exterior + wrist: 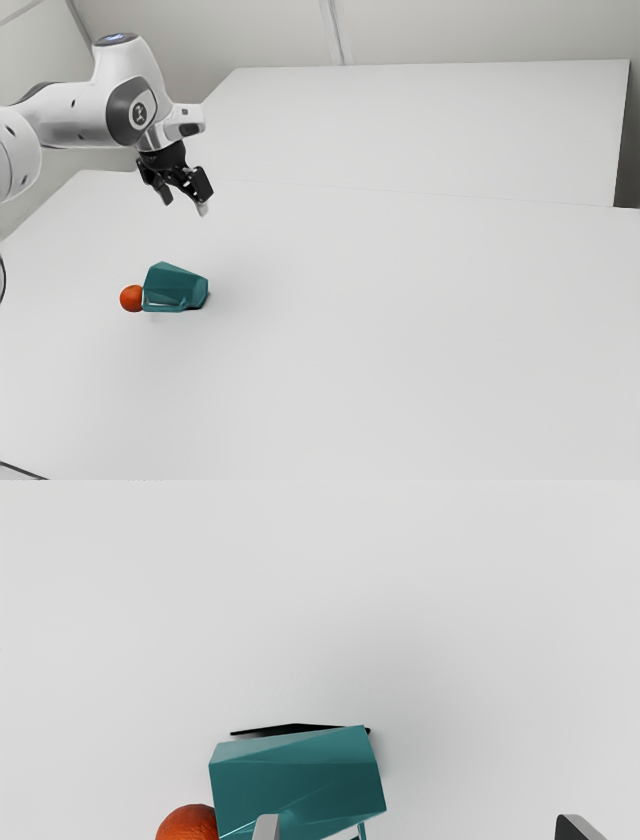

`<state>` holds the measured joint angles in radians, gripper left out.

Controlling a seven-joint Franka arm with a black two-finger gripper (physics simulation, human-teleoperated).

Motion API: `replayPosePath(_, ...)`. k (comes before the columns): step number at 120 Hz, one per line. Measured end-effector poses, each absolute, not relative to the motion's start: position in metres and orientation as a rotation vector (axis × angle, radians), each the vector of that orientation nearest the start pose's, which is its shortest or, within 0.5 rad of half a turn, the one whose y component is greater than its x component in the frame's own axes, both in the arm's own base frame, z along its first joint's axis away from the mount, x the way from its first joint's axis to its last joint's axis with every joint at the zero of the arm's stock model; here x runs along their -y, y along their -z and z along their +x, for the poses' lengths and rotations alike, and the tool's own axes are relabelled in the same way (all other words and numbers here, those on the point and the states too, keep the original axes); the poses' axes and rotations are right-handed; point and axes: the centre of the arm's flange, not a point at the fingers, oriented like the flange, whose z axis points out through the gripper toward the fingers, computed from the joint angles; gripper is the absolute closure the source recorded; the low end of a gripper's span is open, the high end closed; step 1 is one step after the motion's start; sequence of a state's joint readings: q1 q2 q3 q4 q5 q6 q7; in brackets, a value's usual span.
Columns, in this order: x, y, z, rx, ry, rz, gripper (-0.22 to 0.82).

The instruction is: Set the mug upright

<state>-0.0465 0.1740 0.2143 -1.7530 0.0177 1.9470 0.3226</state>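
Your open fingers (267,829) hang above the mug (300,790) lying on its side on the bench (400,340), where an off-centre grip could twist it and knock the orange (189,824) beside its end.

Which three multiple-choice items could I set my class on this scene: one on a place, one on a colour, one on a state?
1. In the exterior view, where is the orange relative to the mug?
A) On top of it
B) At its right end
C) At its left end

2. What colour is the mug?
A) Teal
B) Yellow
C) White

3. How does the mug rest on the table?
A) Upright
B) On its side
C) Upside down

Answers:
1: C, the exterior view shows the orange by the mug's left end.
2: A, both views show blue-green walls.
3: B, the mug's length runs along the table.
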Motion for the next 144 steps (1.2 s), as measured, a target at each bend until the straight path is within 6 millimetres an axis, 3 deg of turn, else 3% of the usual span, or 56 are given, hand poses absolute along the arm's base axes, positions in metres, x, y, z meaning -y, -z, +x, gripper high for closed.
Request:
replayPosePath(14, -0.112, -0.476, 0.603, -0.192, 0.036, -3.088, 0.0)
replayPosePath(35, -0.18, -0.482, 0.582, 0.047, 0.059, -3.228, 0.0)
replayPosePath(45, -0.212, -0.464, 0.576, 0.132, 0.022, -3.312, 0.0)
replayPosePath(58, -0.234, -0.447, 0.578, 0.143, -0.029, -3.382, 0.0)
replayPosePath(73, -0.249, -0.424, 0.584, 0.118, -0.088, -3.459, 0.0)
replayPosePath(111, -0.285, -0.355, 0.571, 0.133, -0.202, -3.637, 0.0)
replayPosePath(144, -0.283, -0.321, 0.575, 0.071, -0.208, -3.744, 0.0)
